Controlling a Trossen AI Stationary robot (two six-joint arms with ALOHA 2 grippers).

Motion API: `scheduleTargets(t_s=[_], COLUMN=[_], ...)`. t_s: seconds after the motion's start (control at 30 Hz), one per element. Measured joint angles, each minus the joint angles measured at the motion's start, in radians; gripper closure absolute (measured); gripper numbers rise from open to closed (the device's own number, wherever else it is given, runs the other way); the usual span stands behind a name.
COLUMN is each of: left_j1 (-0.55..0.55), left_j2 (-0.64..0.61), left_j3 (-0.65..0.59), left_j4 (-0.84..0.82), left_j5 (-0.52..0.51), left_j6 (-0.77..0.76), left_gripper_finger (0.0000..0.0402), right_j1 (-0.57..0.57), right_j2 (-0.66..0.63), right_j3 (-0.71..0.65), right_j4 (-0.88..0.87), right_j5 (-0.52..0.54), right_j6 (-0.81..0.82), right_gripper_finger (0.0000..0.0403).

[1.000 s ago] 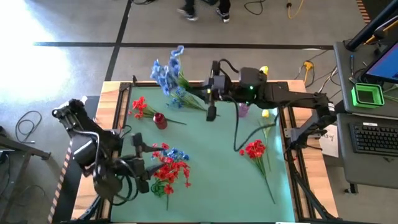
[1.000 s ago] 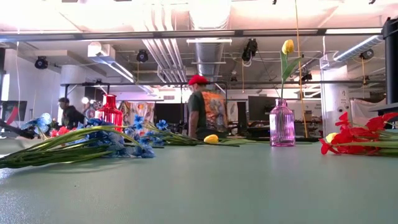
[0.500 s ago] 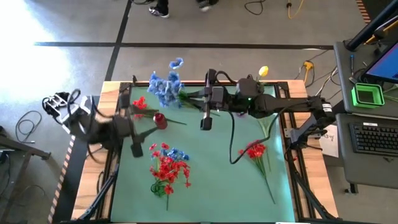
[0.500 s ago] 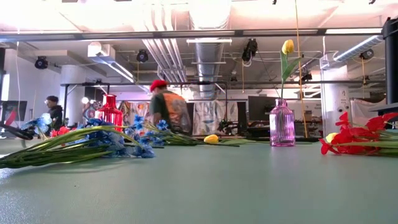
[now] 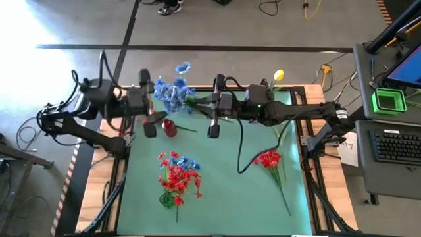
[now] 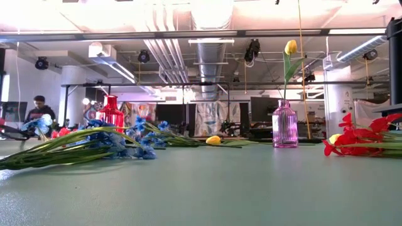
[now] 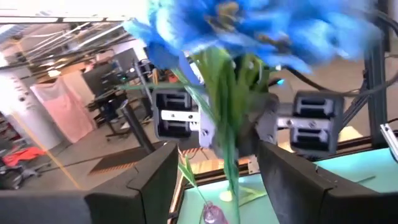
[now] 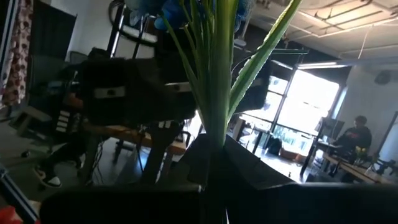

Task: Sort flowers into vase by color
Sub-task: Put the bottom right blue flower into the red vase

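Note:
My right gripper (image 5: 202, 104) reaches in from the table's right, high over the far middle, shut on a bunch of blue flowers (image 5: 172, 92). Their green stems (image 8: 214, 93) rise from between its fingers. My left gripper (image 7: 224, 186) faces it from the left, open, one finger on each side of those stems (image 7: 229, 149) without a touch that I can see. A red vase (image 5: 169, 128) stands empty. A pink vase (image 6: 284, 124) holds a yellow flower (image 6: 290, 47). Neither gripper shows in the low view. My right gripper pinches the bunch's green stems (image 8: 214, 134) partway up between its two shut fingers. It comes nearly level from the table's right. The bunch is lifted clear of the table, tilted, with its blue blossoms (image 7: 249, 25) up and toward my left gripper.
Red flowers with a few blue ones (image 5: 177, 179) lie on the green mat at near left, and more red ones (image 5: 270, 160) at right. A yellow bud (image 6: 213, 140) lies near the far edge. A person (image 6: 39, 113) sits in the room behind.
My left gripper has swung from the near left up toward the far edge, turning about until it faces my right gripper and the blue bunch; it stays open. My right gripper has carried the bunch a little toward the table's left. A person behind has walked off to the left.

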Motion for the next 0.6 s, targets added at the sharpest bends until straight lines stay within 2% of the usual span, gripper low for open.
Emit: scheduleTargets(t_s=[0.23, 0.37, 0.47, 0.6], left_j1=[0.047, 0.048, 0.051, 0.061], left_j2=[0.044, 0.062, 0.070, 0.072], left_j3=[0.000, 0.000, 0.000, 0.000], left_j4=[0.066, 0.104, 0.135, 0.137], left_j5=[0.151, 0.165, 0.165, 0.165], left_j6=[0.005, 0.022, 0.029, 0.029], left_gripper_finger=[0.0194, 0.0200, 0.0220, 0.0265], right_j1=[-0.002, -0.004, -0.004, -0.004], right_j2=[0.004, 0.004, 0.004, 0.004], right_j3=[0.000, 0.000, 0.000, 0.000], right_j4=[0.006, 0.003, 0.003, -0.005], right_j5=[0.000, 0.000, 0.000, 0.001], right_j6=[-0.002, 0.000, 0.001, 0.002], right_gripper_finger=[0.0390, 0.0390, 0.0382, 0.0360])
